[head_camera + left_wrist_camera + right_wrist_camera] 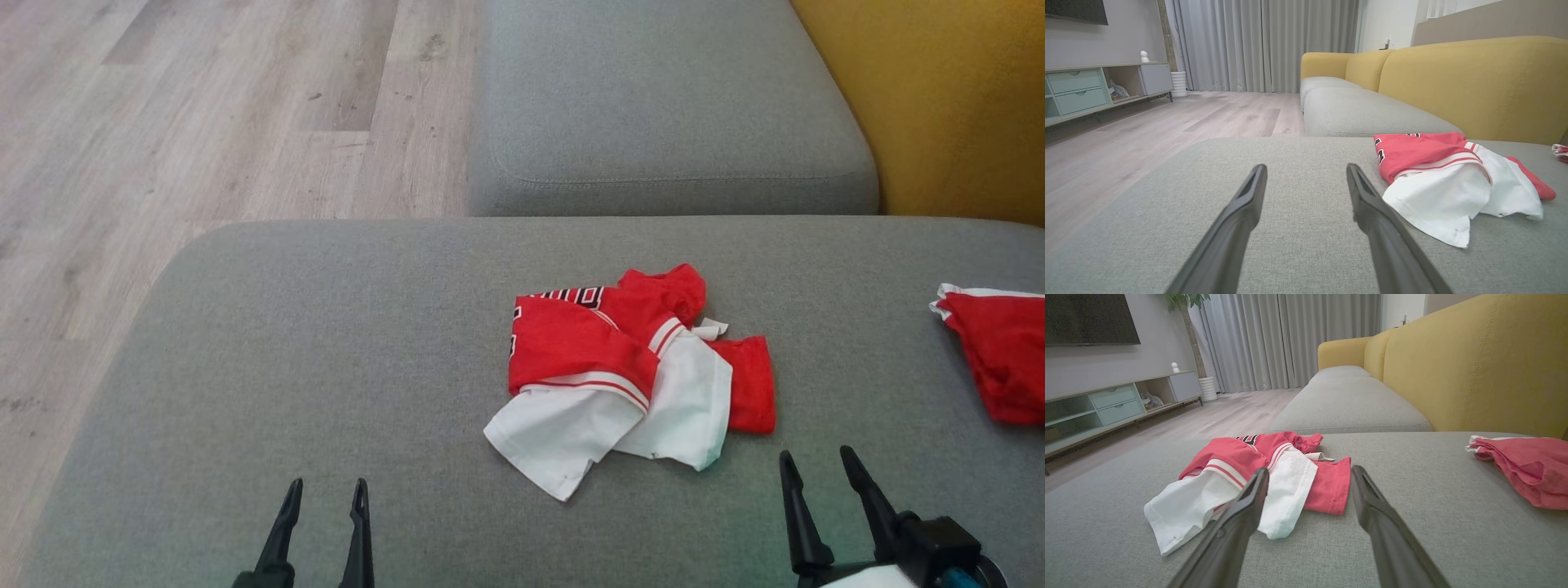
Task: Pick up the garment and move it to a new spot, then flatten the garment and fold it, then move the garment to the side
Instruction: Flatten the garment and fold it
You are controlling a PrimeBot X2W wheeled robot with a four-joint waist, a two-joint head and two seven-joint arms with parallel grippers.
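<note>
currently: both hands wide open, garment loose on the sofa seat

the garment (620,367) is a red and white piece, crumpled, lying on the grey sofa seat (326,367) a bit right of centre in the head view. white part is toward the robot, red part behind it, and a red flap sticks out on the right side. black lettering on the red is too folded over to read; probably a jersey. left hand (327,483) sits low at the near edge of the seat, fingers spread wide, holding nothing, well apart from the garment and to its left. right hand (816,452) is also spread wide and empty, near the garment's right near corner but not touching it. in the right wrist view one finger overlaps the white cloth, but the head view shows a gap. a second red piece (996,351) with white trim lies at the right edge of the seat, apart from the garment. behind the seat is another grey cushion (669,106), with a yellow backrest (939,98) on the right and wood floor (204,106) on the left.
</note>
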